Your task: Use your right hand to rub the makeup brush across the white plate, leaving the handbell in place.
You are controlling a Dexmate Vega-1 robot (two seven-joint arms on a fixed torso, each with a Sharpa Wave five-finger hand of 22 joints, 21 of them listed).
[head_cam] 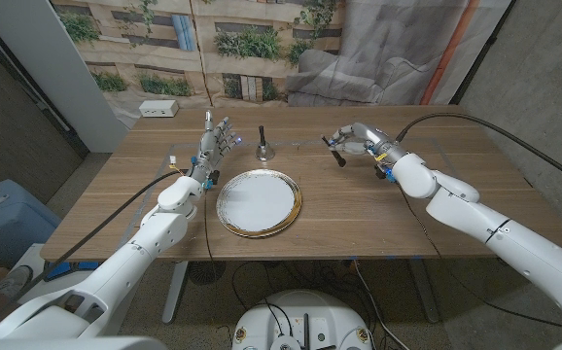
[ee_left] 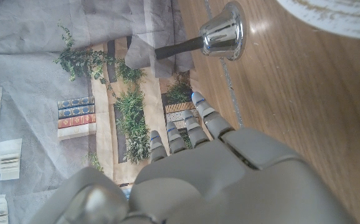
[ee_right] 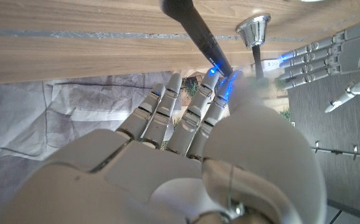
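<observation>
- Where the right hand (head_cam: 351, 140) hangs over the far right part of the bench (head_cam: 378, 209), a makeup brush (head_cam: 335, 152) pinched in its fingertips, dark handle slanting down toward the wood, well apart from the plate.
- Seen along the right wrist: fingers (ee_right: 167, 106) curled up around the brush's black handle (ee_right: 195, 31), tips lit blue; whether the bristle end touches the wood, hard to tell.
- White plate (head_cam: 259, 203) with a gold rim, lying flat near the middle of the bench, nearer the front edge, nothing on it.
- Handbell (head_cam: 262, 148) standing upright just beyond the plate, silver bell down, dark handle up, apart from both hands.
- Same handbell (ee_left: 220, 36) shown in the left wrist view beside the plate's rim (ee_left: 336, 15), not touching it.
- Left hand (head_cam: 215, 148) raised at the plate's left side, near the bell, fingers (ee_left: 195, 127) straight and slightly apart, holding nothing.
- Small white box (head_cam: 158, 109) at the far left corner of the bench.
- Behind the bench, a printed backdrop of shelves and plants, with grey cloth draped at the right.
</observation>
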